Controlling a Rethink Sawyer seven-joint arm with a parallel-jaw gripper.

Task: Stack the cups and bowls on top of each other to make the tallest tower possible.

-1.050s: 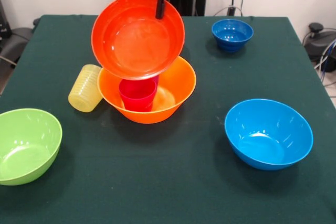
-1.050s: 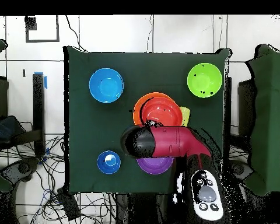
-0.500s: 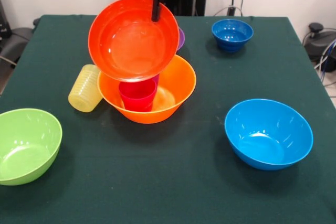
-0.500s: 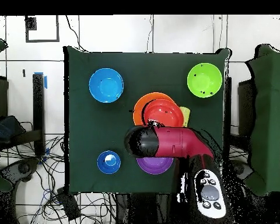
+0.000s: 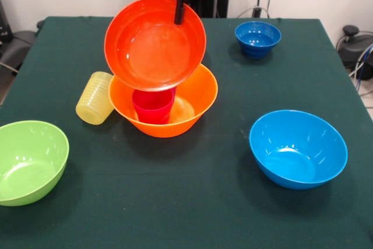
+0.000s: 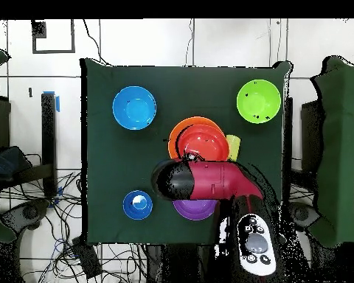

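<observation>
Since half a second ago the glossy red-orange plastic bowl (image 5: 155,43), hanging tilted from the jaws (image 5: 179,11), has swung a little toward the picture's right in the front view and now hides the purple edge that peeped out behind it; nothing else on the desk (image 5: 192,202) has shifted. The jaws are clenched on the bowl's upper rim, one dark finger (image 5: 179,10) lying across its inner face, so the bowl hangs face-on, out in front of them and clear of everything else.

Just under the jaws stands the largest orange-yellow plastic bowl (image 5: 195,100), the base of the tower, with the small red-pink plastic cup (image 5: 152,105) upright inside it. The ribbed pale yellow tumbler (image 5: 95,98) lies on its side just beside that base. The purple bowl (image 6: 195,209) shows only from overhead, partly under the arm. Well apart from the jaws sit the light blue bowl (image 5: 298,148), the lime green bowl (image 5: 29,161) and the small dark blue bowl (image 5: 257,38).

By my judgement the work is at an early stage: only one cup is nested, the red-orange bowl is carried but not yet set down, and four bowls and the yellow tumbler wait loose. The other cups I cannot find.
</observation>
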